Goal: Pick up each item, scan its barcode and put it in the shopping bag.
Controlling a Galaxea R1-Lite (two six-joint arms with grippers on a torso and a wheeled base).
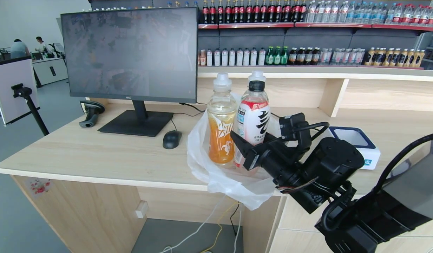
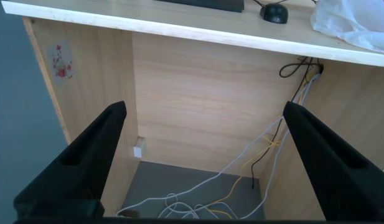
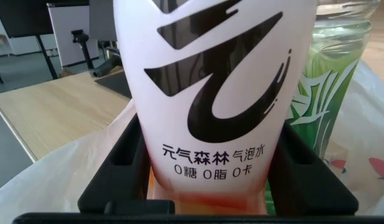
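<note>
1. Head view: drinks shelves [image 1: 307, 25] line the shop behind a pale wooden surface [image 1: 79, 154] that carries a monitor [image 1: 130, 52], a mouse [image 1: 172, 139] and a blue-rimmed scanner [image 1: 356, 140]. A thin, clear bag [image 1: 209, 172] sits at the front edge. An orange bottle [image 1: 221, 130] stands upright inside it, and a white bottle [image 1: 253, 116] is being lowered in beside it. The right claw [image 1: 242, 151] clasps the white bottle low down. No loose item lies on the surface, so the task looks nearly done. What seems left is letting go and drawing back. Whether the barcodes were scanned cannot be told.
2. Left wrist view: the left claw [image 2: 204, 112] hangs below the surface's edge [image 2: 179, 28], facing the front panel and dangling cables [image 2: 266, 155]. Its fingers are spread wide and hold nothing.
3. Right wrist view: black fingers [image 3: 126, 168] press both sides of the white bottle [image 3: 216, 93]. The bottle has a smooth white sleeve with a bold black brushstroke and a pinkish base. Another bottle with green print [image 3: 341, 74] stands just beside it, with bag film around both.
</note>
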